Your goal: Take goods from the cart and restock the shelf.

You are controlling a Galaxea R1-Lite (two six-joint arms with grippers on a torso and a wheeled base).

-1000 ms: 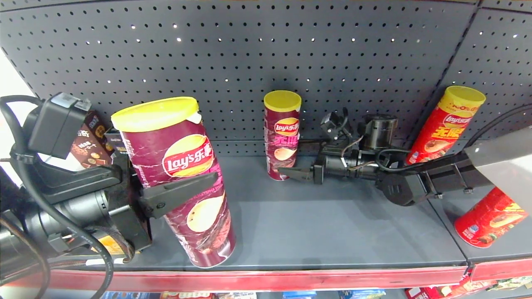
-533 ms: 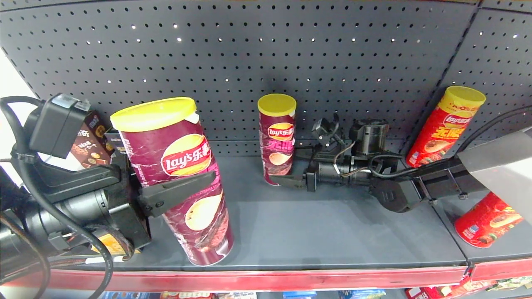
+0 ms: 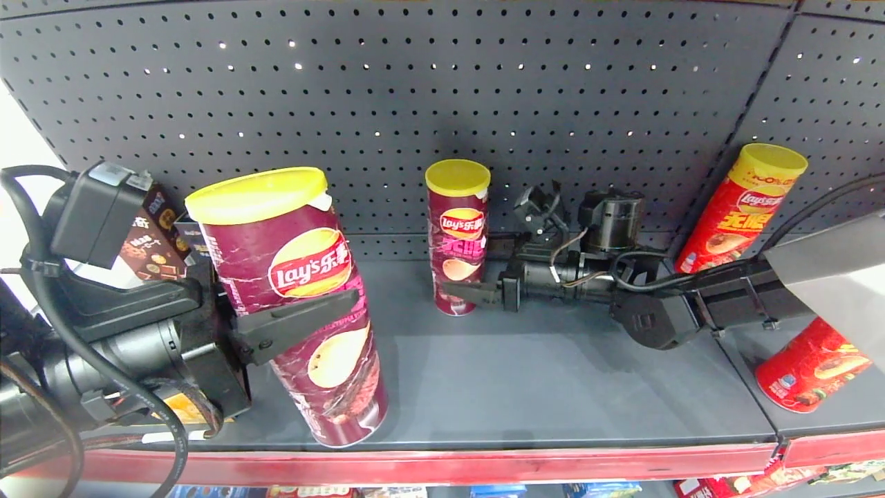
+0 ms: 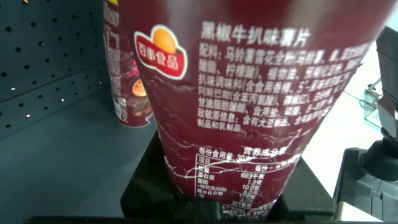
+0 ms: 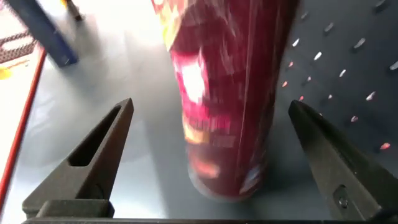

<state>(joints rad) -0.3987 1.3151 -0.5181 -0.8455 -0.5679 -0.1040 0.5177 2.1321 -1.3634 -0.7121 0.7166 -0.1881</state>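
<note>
My left gripper [image 3: 304,315] is shut on a large maroon chips can [image 3: 297,297] with a yellow lid, held tilted at the front left of the grey shelf [image 3: 518,387]. The left wrist view has that can [image 4: 249,99] right in front of the gripper [image 4: 230,205]. A second maroon can [image 3: 456,238] stands upright near the back middle of the shelf, also seen as the far can [image 4: 124,81]. My right gripper [image 3: 464,283] is open, its fingers on either side of this can [image 5: 224,106] low down; the gripper [image 5: 211,107] does not clamp it.
A red chips can [image 3: 747,207] leans against the pegboard at the back right, and another red can [image 3: 812,366] lies tilted at the right front. Brown snack boxes [image 3: 148,235] stand behind my left arm. The shelf has a red front edge [image 3: 442,465].
The right gripper and the second maroon can between its fingers have shifted left and slightly toward the front. The left gripper and its can have barely moved.
</note>
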